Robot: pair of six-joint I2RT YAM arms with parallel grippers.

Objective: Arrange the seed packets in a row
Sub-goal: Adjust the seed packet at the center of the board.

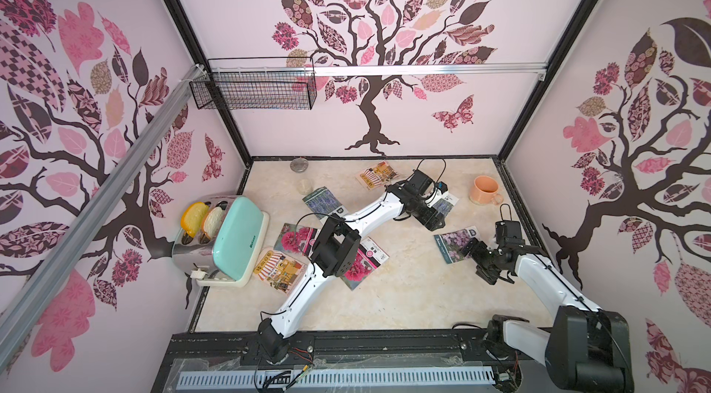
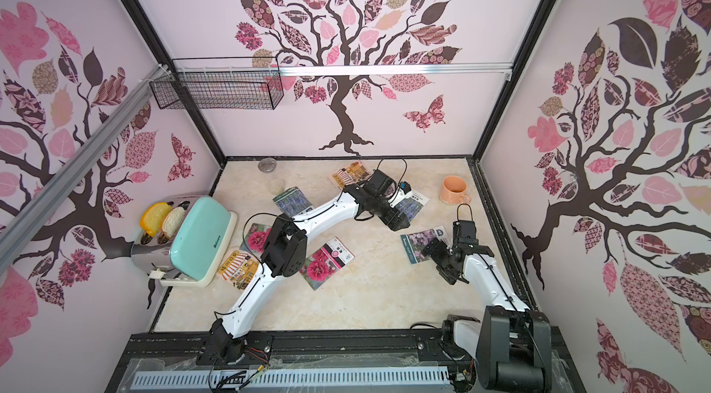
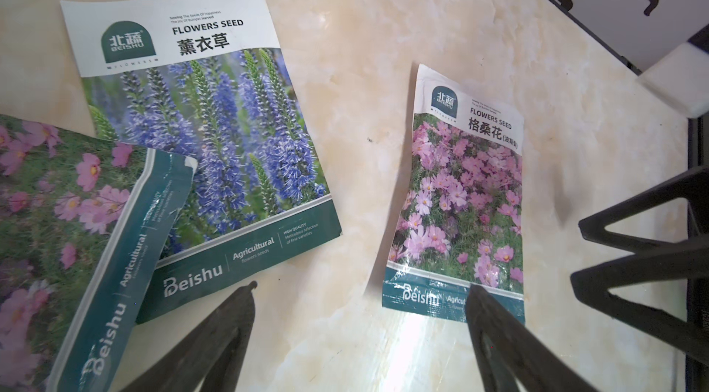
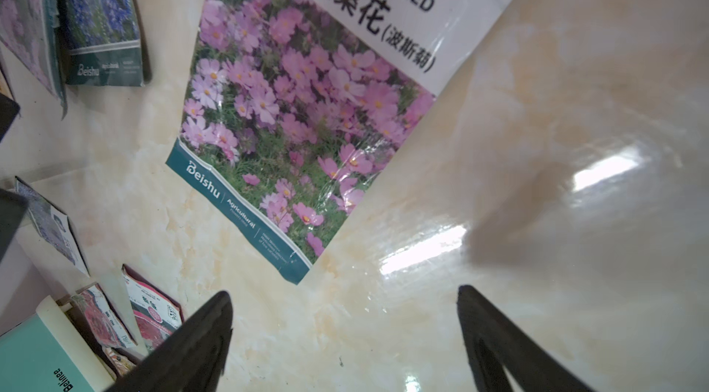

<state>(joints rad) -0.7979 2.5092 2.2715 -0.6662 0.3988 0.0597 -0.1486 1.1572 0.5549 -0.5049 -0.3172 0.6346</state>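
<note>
The pink-flower packet [image 1: 454,243] lies with its long axis slanted, white header toward the frame's upper right. The left hand [image 3: 361,285] and right hand [image 4: 344,291] gape wide, empty.

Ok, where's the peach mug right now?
In both top views the peach mug stands far right on the table, just right of a lavender packet.

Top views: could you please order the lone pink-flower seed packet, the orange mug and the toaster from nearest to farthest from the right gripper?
In a top view:
1. Pink-flower seed packet, lying just beside the right gripper, on the right side.
2. Orange mug, farther back on the right.
3. Toaster, far across on the left side.
</note>
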